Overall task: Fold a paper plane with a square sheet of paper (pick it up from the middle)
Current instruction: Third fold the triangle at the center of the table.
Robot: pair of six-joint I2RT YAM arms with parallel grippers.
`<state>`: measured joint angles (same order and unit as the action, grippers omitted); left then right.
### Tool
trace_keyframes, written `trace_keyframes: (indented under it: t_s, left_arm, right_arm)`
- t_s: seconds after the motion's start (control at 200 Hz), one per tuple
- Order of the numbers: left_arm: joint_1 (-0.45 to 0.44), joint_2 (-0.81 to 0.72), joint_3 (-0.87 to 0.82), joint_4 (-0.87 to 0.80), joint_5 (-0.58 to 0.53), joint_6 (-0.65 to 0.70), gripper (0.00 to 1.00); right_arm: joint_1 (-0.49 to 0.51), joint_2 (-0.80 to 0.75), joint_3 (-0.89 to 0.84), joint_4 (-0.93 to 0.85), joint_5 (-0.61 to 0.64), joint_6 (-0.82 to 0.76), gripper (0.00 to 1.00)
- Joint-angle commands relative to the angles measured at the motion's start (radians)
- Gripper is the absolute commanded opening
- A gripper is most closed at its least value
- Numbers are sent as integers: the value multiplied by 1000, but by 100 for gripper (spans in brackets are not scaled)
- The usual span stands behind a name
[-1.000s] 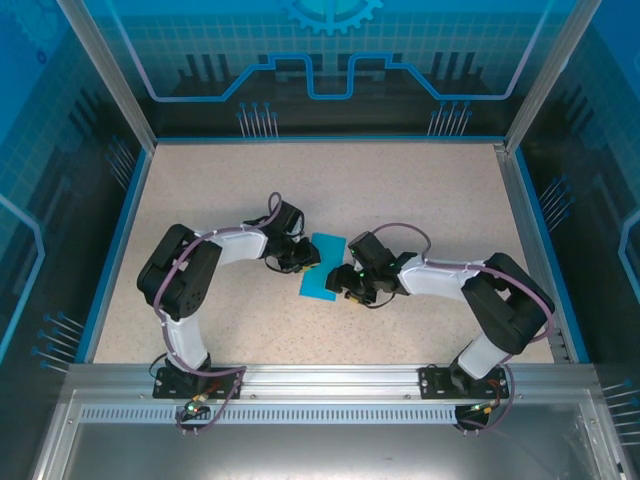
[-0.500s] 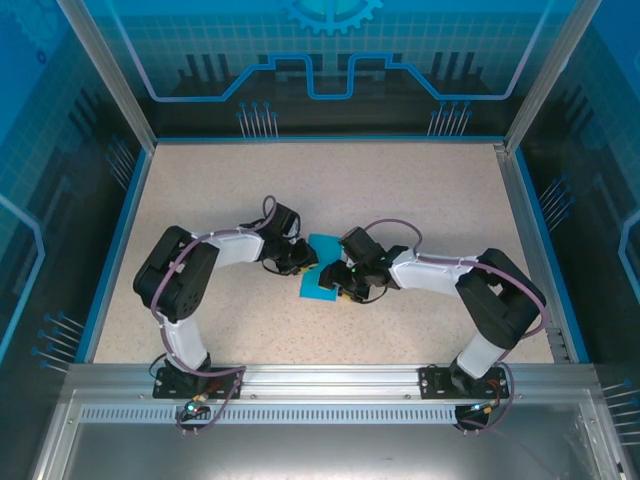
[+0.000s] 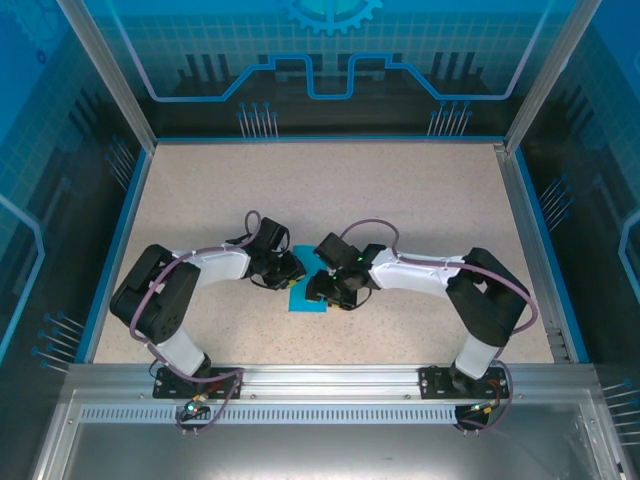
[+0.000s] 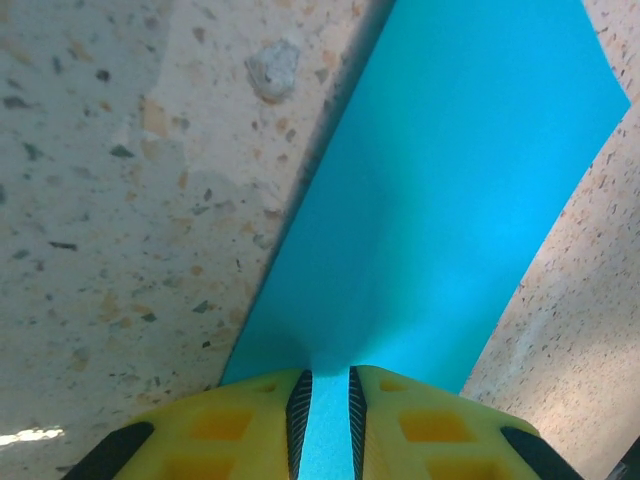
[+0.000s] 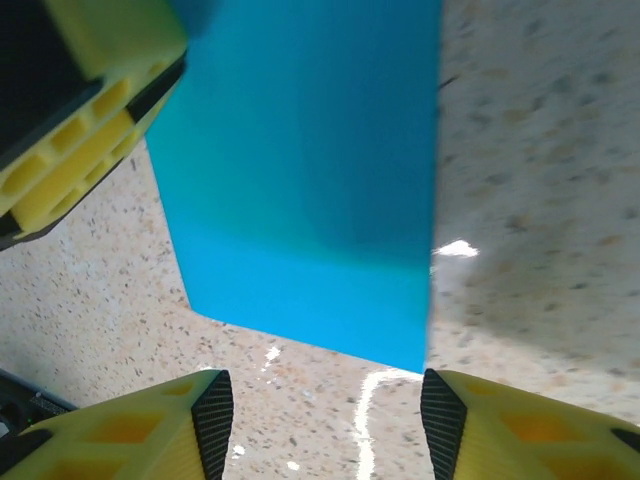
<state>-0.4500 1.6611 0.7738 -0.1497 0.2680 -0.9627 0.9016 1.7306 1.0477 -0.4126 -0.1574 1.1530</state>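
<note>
Early stage. The square sheet of paper [image 4: 440,200] shows as a plain oblong, perhaps folded once; no nose or wings are formed. It is at lower centre of the top view, on the table [image 3: 400,200]. Both arms bend inward to meet there. The left gripper [image 4: 328,390] is part open over the sheet. The right gripper [image 5: 325,400] stands wide apart, holding nothing.

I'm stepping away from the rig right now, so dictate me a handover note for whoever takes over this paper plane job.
Left gripper: jaws part open over the square sheet of paper.
Right gripper: jaws open above the sheet, holding nothing.
Sheet: middle of the table, lying on it.
Done: sheet not gripped yet; no plane shape yet.
Left: the folds into a plane.
</note>
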Motion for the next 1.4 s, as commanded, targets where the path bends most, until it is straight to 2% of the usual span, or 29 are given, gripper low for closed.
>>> trace_keyframes:
  t_s: [0.0, 0.195, 0.435, 0.675, 1.105, 1.396]
  left_arm:
    - [-4, 38, -48, -94, -70, -28, 24]
    - [-4, 37, -43, -94, -59, -23, 23]
    - [-3, 9, -22, -124, -56, -12, 25]
    - [4, 52, -26, -109, -66, -25, 25]
    - [4, 68, -35, -106, -66, -34, 26]
    - [4, 74, -48, -101, -65, -35, 26]
  right_arm:
    - [29, 49, 50, -81, 29, 25, 55]
    - [29, 112, 73, -60, -12, 21, 54]
    - [-15, 126, 65, -112, 15, -37, 54]
    - [-25, 25, -22, 7, -24, -16, 55]
    - [-21, 66, -37, 90, -86, -9, 53]
    - [-21, 74, -32, 122, -84, -9, 52]
